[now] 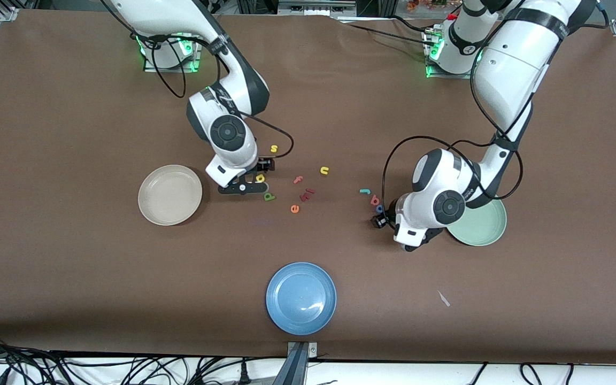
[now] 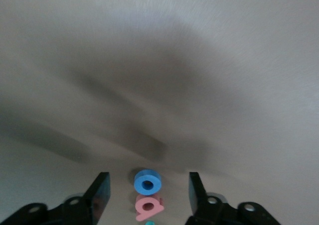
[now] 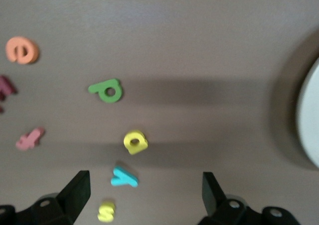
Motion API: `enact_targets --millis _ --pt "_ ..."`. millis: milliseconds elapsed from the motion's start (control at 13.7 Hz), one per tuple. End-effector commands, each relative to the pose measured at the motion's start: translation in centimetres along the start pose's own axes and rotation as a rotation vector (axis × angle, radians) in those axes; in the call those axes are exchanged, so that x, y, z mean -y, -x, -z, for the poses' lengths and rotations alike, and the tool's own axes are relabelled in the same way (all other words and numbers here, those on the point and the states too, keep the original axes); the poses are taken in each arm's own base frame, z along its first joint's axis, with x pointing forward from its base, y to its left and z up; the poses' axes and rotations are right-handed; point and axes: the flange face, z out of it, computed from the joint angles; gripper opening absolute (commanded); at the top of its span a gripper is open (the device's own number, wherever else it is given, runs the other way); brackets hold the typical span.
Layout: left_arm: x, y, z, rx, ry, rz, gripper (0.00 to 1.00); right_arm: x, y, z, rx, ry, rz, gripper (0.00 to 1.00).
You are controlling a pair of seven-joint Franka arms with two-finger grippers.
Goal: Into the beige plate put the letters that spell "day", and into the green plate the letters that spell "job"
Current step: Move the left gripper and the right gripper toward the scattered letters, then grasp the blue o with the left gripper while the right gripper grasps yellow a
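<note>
The right gripper (image 1: 257,179) sits low over the table just beside the beige plate (image 1: 170,194), left of centre in the front view. Its fingers (image 3: 75,190) stand spread wide with nothing between them; the yellow a (image 3: 135,142) and the teal y (image 3: 124,177) lie on the table in the gap ahead of them, the olive-green d (image 3: 106,90) a little farther out. In the front view the d (image 1: 269,197) lies just below the gripper.

The left gripper (image 1: 380,216) is down at the right of centre, beside the green plate (image 1: 482,224) — the arm's wrist covers part of that plate's rim. Its fingers (image 2: 99,195) are apart, not clamped, with the blue o (image 2: 147,181) and the salmon-red b (image 2: 148,208) lying loose between them. The teal j (image 1: 364,191) lies just above the b in the front view.

Both plates hold nothing. A yellow s (image 1: 274,148), yellow u (image 1: 324,170), salmon f (image 1: 298,180), dark red pieces (image 1: 307,194) and orange e (image 1: 294,209) lie scattered mid-frame — the blue plate (image 1: 301,298) rests lower centre.
</note>
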Motion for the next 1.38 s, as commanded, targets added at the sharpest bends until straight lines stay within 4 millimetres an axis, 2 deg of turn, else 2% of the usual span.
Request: enact_targets --millis 0,146,364,437,510,656,874,947,1020,1166,1238,1311 --pt "-0.4 1.7 -1.1 -0.009 -0.029 -0.011 0.68 0.6 0.3 -2.1 -0.031 -0.025 -0.126 0.77" --pt "-0.3 2.1 -1.6 -0.002 -0.039 -0.015 0.61 1.0 0.8 -3.4 -0.041 -0.032 -0.168 0.74" --pt "-0.4 2.2 -1.8 -0.004 -0.039 -0.018 0.50 0.6 1.2 -5.0 -0.054 -0.044 -0.183 0.64" --pt "-0.3 1.9 -1.6 -0.008 -0.038 -0.014 0.49 0.5 1.4 -5.5 -0.059 -0.048 -0.183 0.63" --pt "-0.3 1.7 -1.4 -0.016 -0.036 -0.017 0.49 0.5 1.3 -5.8 -0.062 -0.050 -0.183 0.58" --pt "-0.1 1.6 -2.2 -0.016 -0.051 -0.021 0.49 0.6 1.3 -6.2 -0.065 -0.052 -0.184 0.55" --pt "-0.1 1.5 -2.8 -0.014 -0.050 -0.016 0.45 0.9 1.5 -6.7 -0.091 -0.076 -0.224 0.55" --pt "-0.2 1.5 -2.7 -0.016 -0.048 -0.015 0.40 1.0 1.6 -6.9 -0.089 -0.075 -0.224 0.55" --pt "-0.1 1.5 -2.8 -0.015 -0.049 -0.010 0.29 1.0 1.6 -7.0 -0.088 -0.074 -0.224 0.52" --pt "-0.1 1.4 -2.7 -0.018 -0.049 -0.008 0.05 1.1 1.7 -7.2 -0.086 -0.072 -0.223 0.34" --pt "-0.1 1.4 -2.5 -0.022 -0.050 -0.011 0.00 1.1 1.7 -7.3 -0.085 -0.069 -0.220 0.26" --pt "-0.1 1.1 -1.9 -0.036 -0.057 -0.021 0.00 1.1 1.7 -7.4 -0.082 -0.067 -0.220 0.15"
